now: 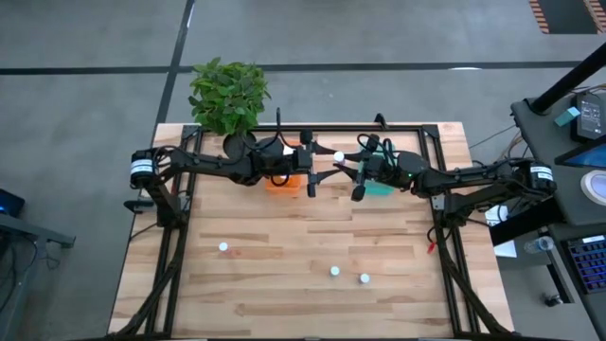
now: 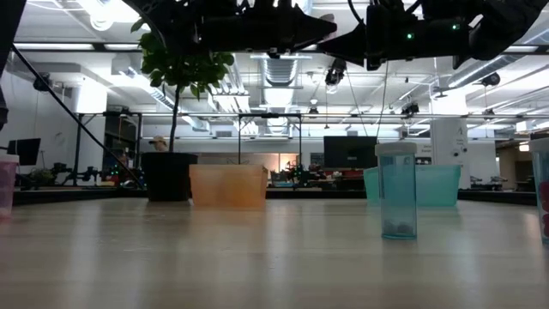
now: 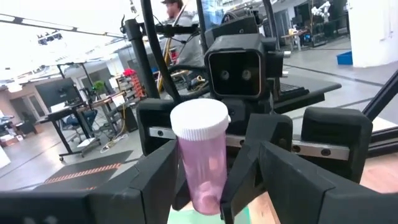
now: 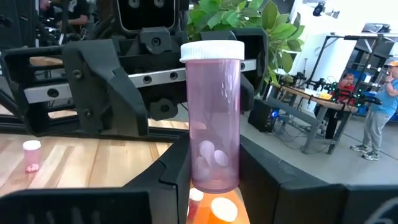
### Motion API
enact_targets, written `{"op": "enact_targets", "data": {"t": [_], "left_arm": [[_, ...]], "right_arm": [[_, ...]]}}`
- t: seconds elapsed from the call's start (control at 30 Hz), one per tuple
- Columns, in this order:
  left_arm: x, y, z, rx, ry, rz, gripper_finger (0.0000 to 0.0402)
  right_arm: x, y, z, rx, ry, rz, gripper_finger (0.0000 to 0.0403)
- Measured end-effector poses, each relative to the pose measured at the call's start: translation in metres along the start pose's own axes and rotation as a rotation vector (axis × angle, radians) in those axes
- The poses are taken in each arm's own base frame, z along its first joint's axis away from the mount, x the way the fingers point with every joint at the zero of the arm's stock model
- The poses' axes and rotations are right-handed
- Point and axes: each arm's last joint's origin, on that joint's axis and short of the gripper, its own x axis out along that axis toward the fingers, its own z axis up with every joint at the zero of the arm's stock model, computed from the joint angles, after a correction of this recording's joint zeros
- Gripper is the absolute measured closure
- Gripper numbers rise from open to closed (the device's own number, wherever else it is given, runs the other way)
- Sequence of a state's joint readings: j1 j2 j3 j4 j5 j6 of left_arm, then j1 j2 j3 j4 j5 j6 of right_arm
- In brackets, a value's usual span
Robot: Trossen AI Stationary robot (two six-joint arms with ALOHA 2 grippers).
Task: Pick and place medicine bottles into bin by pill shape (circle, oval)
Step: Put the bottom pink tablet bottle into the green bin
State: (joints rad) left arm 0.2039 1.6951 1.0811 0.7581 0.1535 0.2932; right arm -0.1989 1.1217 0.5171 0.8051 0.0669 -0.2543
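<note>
Only the right wrist view shows the white pills [image 4: 211, 155] inside the pink bottle [image 4: 214, 118], which stands upright, clamped low down by the right tool [image 1: 347, 167]. The high view shows both arms stretched level, meeting mid-desk. The left tool [image 1: 316, 172] faces it, fingers spread wide beside the bottle. The orange tub [image 1: 281, 184] lies under the left tool and the teal tub [image 1: 381, 188] under the right. The desk [image 1: 284, 284] nearer the front is open, holding three loose bottles [image 1: 335, 272].

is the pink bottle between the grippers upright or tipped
Upright. In the right wrist view the pink bottle stands vertical, white cap on top, pills at its bottom, gripped low by the right gripper.
</note>
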Motion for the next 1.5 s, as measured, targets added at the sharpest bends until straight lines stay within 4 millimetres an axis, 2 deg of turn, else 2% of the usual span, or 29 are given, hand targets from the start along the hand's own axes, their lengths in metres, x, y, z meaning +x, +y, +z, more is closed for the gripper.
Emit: {"op": "enact_targets", "data": {"t": [0.2, 0.5, 0.73, 1.03, 1.5], "left_arm": [[0.0002, 0.0002, 0.0006, 0.001, -0.003, 0.000, 0.0201], [0.0001, 0.0009, 0.0004, 0.005, -0.003, 0.004, 0.0273], [-0.0003, 0.0030, -0.0003, 0.003, 0.000, 0.008, 0.0304], [-0.0003, 0.0028, -0.0007, 0.002, 0.004, 0.007, 0.0308], [-0.0005, 0.0036, -0.0014, 0.011, 0.008, 0.008, 0.0309]], "right_arm": [[-0.0001, 0.0000, -0.0002, 0.000, 0.001, 0.000, 0.0298], [-0.0002, 0.0002, -0.0005, -0.001, 0.003, 0.002, 0.0305], [-0.0001, 0.0003, -0.0007, -0.004, 0.004, 0.001, 0.0298], [-0.0001, 0.0004, -0.0010, -0.009, 0.008, 0.002, 0.0302], [-0.0004, 0.0011, -0.0047, -0.008, 0.044, 0.007, 0.0247]]}}
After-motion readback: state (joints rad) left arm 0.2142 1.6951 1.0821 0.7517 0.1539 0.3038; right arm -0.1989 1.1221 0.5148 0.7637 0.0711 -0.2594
